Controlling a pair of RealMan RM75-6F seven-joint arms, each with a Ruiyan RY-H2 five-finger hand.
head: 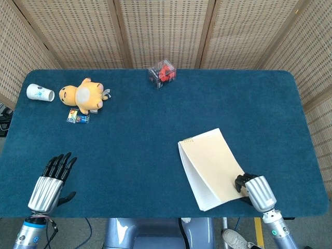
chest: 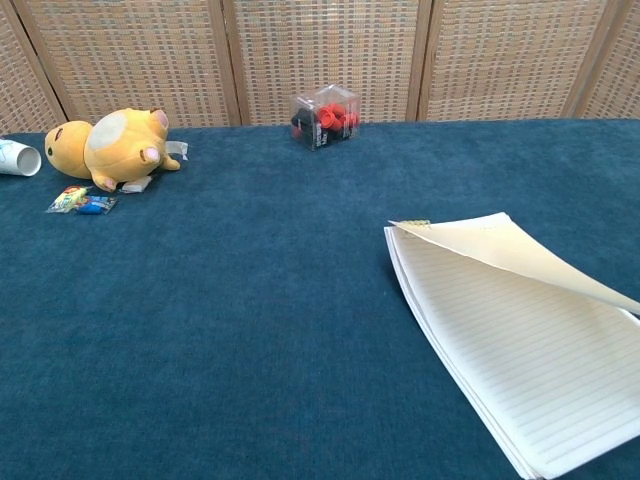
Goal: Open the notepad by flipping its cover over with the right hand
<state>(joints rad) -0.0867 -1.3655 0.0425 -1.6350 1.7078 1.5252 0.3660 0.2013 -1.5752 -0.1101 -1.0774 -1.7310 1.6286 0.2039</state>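
Now: right hand [head: 253, 187] pinches the notepad [head: 210, 166] cover's near corner | left hand [head: 51, 179] empty, fingers straight | risk: thin cover could slip out, flop shut

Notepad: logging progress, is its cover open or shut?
Partly open. The cover is lifted off the lined pages, pinched by the right hand, not flipped over.

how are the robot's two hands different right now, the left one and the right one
The left hand lies near the table's front left edge with its fingers straight and apart, holding nothing; the right hand has its fingers curled onto the near corner of the notepad. The left hand touches no object, while the right hand grips the notepad's cover, which is lifted off the lined pages. Both have silver backs and black fingers.
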